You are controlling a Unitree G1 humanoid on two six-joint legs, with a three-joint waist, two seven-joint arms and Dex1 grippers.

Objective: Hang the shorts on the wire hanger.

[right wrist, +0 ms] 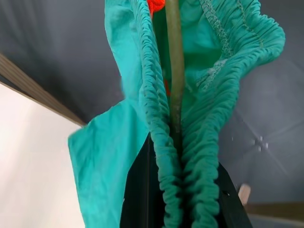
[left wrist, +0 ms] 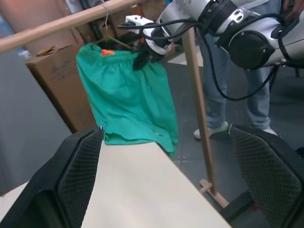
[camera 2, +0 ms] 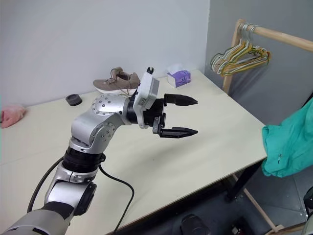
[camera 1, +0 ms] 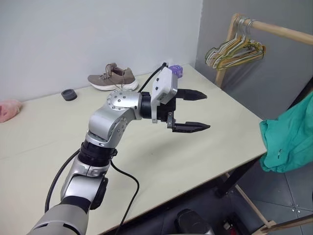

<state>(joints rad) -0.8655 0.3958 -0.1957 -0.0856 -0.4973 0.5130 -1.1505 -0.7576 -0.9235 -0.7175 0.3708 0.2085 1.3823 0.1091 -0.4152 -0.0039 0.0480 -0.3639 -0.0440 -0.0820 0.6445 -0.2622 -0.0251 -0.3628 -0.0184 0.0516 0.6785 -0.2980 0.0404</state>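
The pale table point(camera 1: 44, 142) fills most of the head views, its long near edge running down toward the left and ending in a corner at the right, just beside the hanging shorts point(camera 1: 288, 139). Beyond that corner the grey floor is open apart from the table leg and the foot of the wooden clothes rail point(camera 1: 286, 30). The tabletop under the left arm is bare, and its few items sit along the far edge by the wall: a brown sneaker point(camera 1: 113, 78), a purple tissue box point(camera 2: 178, 77), a small black cap point(camera 1: 69, 94) and a pink fuzzy cloth point(camera 1: 9, 109) cut off at the left border.

The teal shorts hang off the table's right corner, long axis vertical, waistband up and legs down. In the head views their upper part is cut off by the picture's edge. The right gripper point(left wrist: 142, 58) is clamped on the bunched elastic waistband together with the wire hanger point(right wrist: 173, 61). The hanger's olive wire runs upright between the gathers, and its hook and most of its triangle are hidden. A small orange tag point(left wrist: 108, 52) shows at the waistband.

A bunch of coloured hangers point(camera 1: 234, 53) hangs on the rail's far end. A person's legs stand behind the rail upright.

The left gripper point(camera 1: 191, 110) hangs level above mid-table, fingers wide apart and holding nothing, pointing toward the shorts.
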